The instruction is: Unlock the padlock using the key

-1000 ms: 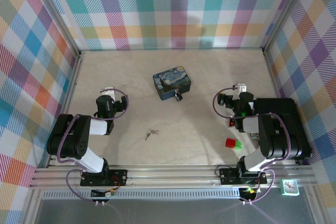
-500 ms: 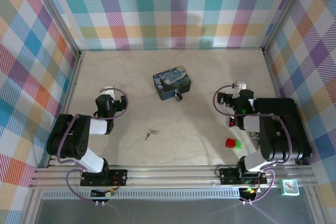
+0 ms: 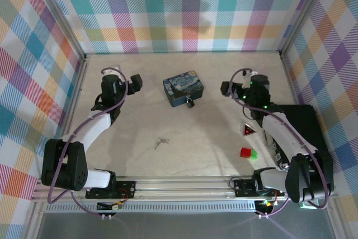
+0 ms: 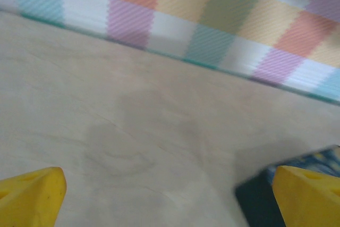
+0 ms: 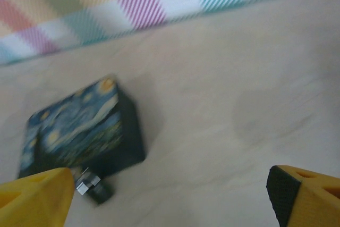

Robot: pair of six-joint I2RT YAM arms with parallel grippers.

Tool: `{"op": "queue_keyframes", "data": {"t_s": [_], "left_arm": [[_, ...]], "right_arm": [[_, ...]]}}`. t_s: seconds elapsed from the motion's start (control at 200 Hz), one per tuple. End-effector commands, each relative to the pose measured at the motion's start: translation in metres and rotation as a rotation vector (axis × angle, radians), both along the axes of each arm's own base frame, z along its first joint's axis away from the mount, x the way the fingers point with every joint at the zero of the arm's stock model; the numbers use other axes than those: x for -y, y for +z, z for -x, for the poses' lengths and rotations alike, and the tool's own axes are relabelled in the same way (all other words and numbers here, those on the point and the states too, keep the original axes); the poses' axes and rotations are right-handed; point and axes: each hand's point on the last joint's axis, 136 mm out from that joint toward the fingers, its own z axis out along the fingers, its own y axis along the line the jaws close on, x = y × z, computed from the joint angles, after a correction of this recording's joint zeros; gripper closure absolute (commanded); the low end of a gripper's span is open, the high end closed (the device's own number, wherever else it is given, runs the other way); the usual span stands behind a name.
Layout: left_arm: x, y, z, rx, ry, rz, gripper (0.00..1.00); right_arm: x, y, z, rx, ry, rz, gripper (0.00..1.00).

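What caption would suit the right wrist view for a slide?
Open right gripper facing the blue starry tin, with the small padlock at its side.

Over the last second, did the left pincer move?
Yes. In the top view the left pincer has reached farther out over the table and closer to the blue tin, now level with its left side; the tin stayed put.
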Motion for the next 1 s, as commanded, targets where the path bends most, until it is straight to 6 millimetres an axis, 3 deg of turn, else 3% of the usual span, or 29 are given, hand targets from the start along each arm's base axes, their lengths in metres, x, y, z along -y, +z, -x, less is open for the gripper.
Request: {"op": "queue_keyframes", "data": {"t_s": [0.0,0.145,0.295,0.51,0.665,0.82,1.0], "left_arm": [[0.046,-0.042,0.021,-0.203,-0.126,0.213,0.0],[0.072,-0.059,0.03,-0.239,-0.172,0.429,0.0],[0.054,-0.071,0.034,-0.222,-0.065,0.441,0.0],[0.037,-0.058,0.04,-0.163,-0.003,0.397,0.0],[0.028,-0.059,0.051,-0.172,0.023,0.342,0.0],[0.02,-0.06,0.062,-0.167,0.047,0.317,0.0],[0.014,-0.065,0.071,-0.182,0.066,0.303,0.0]], "right_arm": [[-0.046,-0.048,0.04,-0.307,0.12,-0.11,0.08],[-0.1,-0.062,0.051,-0.418,0.293,-0.161,0.12],[-0.134,-0.075,0.029,-0.432,0.349,-0.181,0.16],[-0.152,-0.093,-0.029,-0.433,0.282,-0.149,0.16],[-0.17,-0.102,-0.059,-0.422,0.271,-0.157,0.15],[-0.199,-0.101,-0.076,-0.413,0.32,-0.166,0.16],[-0.231,-0.096,-0.073,-0.416,0.397,-0.146,0.19]]}}
